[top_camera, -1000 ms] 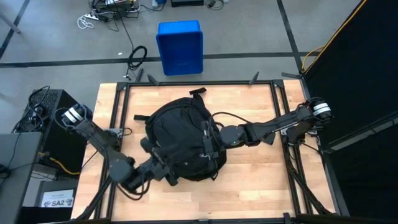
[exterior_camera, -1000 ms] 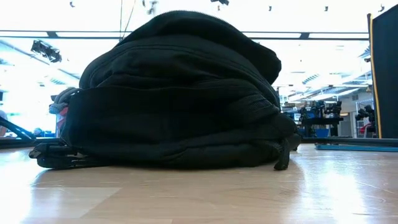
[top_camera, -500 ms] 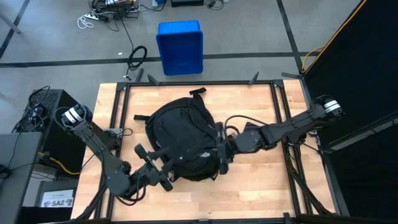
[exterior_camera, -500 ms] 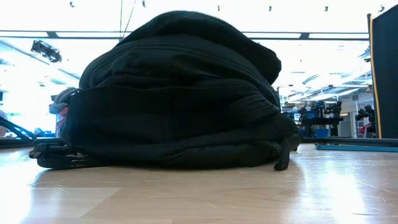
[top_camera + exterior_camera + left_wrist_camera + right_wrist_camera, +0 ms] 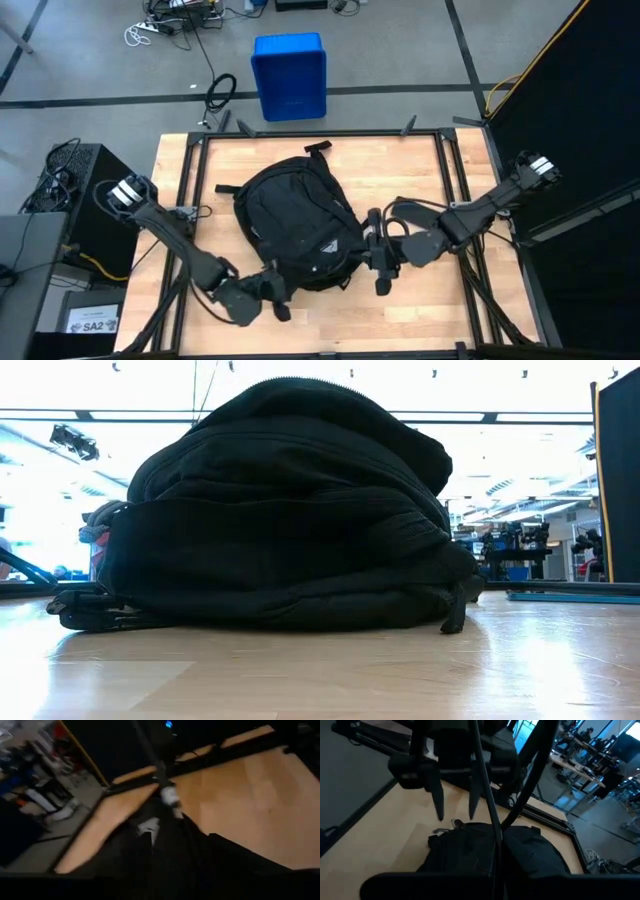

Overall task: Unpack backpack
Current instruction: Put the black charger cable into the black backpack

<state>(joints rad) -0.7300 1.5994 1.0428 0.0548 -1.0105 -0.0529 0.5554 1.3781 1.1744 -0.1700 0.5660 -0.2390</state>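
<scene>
The black backpack (image 5: 295, 225) lies flat on the wooden table, its white logo (image 5: 330, 247) up; the low view shows its underside on the wood (image 5: 280, 510). My left gripper (image 5: 274, 298) hangs at the backpack's near left corner. In the right wrist view its two fingers (image 5: 439, 802) stand apart, pointing down just over the backpack's edge (image 5: 470, 840) with nothing between them. My right gripper (image 5: 372, 258) is shut and has its fingertips at the backpack's near right part.
A blue plastic bin (image 5: 289, 75) stands on the floor beyond the table's far edge. Black frame rails (image 5: 320, 135) run around the tabletop. Bare wood shows to the right of the backpack (image 5: 420, 190) and along the near edge (image 5: 330, 320).
My right gripper has drawn toward the table's right edge, but its fingertips are still at the backpack's right side. My left gripper has sunk, turned about its wrist and slid from the backpack's near left part toward the near edge. The backpack stays in place.
</scene>
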